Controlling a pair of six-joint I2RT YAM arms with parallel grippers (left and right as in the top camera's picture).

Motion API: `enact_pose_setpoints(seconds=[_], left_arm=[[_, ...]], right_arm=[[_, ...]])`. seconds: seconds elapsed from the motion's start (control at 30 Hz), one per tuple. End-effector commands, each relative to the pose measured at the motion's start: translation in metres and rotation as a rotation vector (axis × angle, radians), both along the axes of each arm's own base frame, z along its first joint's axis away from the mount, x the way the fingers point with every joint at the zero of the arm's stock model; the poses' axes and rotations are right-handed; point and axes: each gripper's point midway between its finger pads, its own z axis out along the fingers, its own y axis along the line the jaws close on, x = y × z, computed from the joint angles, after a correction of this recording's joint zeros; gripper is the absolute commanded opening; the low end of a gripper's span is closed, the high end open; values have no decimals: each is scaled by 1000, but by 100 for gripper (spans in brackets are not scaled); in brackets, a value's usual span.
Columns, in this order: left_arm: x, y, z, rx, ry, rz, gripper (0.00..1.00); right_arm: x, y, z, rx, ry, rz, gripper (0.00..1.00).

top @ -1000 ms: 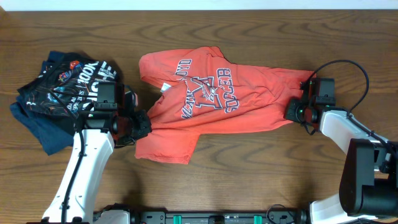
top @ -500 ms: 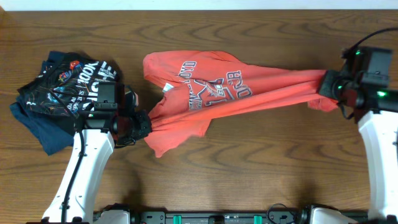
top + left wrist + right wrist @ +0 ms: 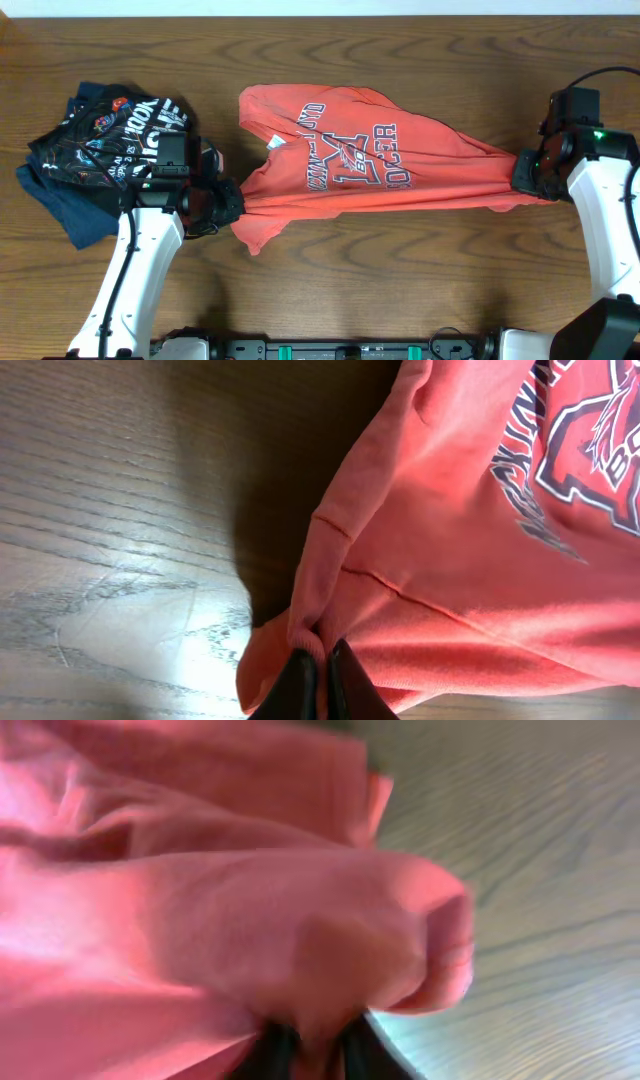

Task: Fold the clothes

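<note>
Two arms are at work over one dark brown wood-grain table, and I record only the left as clamped on cloth. My left gripper is closed on the left end of the red-orange T-shirt. The left wrist camera shows its dark fingertips pressed together with a folded hem pinched between them. My right gripper is slightly open around the opposite end of the same shirt. In the right wrist camera, bunched fabric covers the fingers and only their dark tips show at the bottom edge.

The T-shirt sits at the middle of the table, drawn out lengthwise between the two grippers, with creases running from the chest toward the right gripper. Its lettering and chest graphic face up. One flap hangs toward the near edge, just beside the left gripper. From overhead I cannot tell whether the mid-section touches the wood. The left wrist view shows a dark shadow on the table under the shirt's edge.

A pile of dark navy garments with white lettering lies at the table's left, beside the left arm and apart from the shirt.

Surface: the grain runs left to right, with pale glare in both wrist views. A thin white strip borders the far edge; I cannot tell what it is.
</note>
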Motion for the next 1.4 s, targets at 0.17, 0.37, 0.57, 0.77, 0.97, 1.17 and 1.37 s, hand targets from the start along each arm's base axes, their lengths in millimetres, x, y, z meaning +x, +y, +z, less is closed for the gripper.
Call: enact_pose_setpoints(seconds=[0.17,0.37,0.57,0.77,0.97,1.17,1.37], left_arm=[[-1,6,-2,30,0,5,6],[-1,6,-2,30,1,5,6],[-1,6,-2,30,0,5,6],[-1,6,-2,30,0,5,6],[-1,6,-2,30,1,5,6],[-1,6,-2,30,0,5,6],[1,6,-1,30,-8,5,6]], right_arm=[[51,-38,16,-158,-196,-58,33],[24,-17,-14,-34,-31,-37,47],[-31,-16,-35,-30,176,-136,50],[-51,-4,-77,34,215,-133,51],[-42,7,-111,89,118,-119,41],[10,36,-79,278,-66,-23,1],[114,31,-4,260,-509,80,1]])
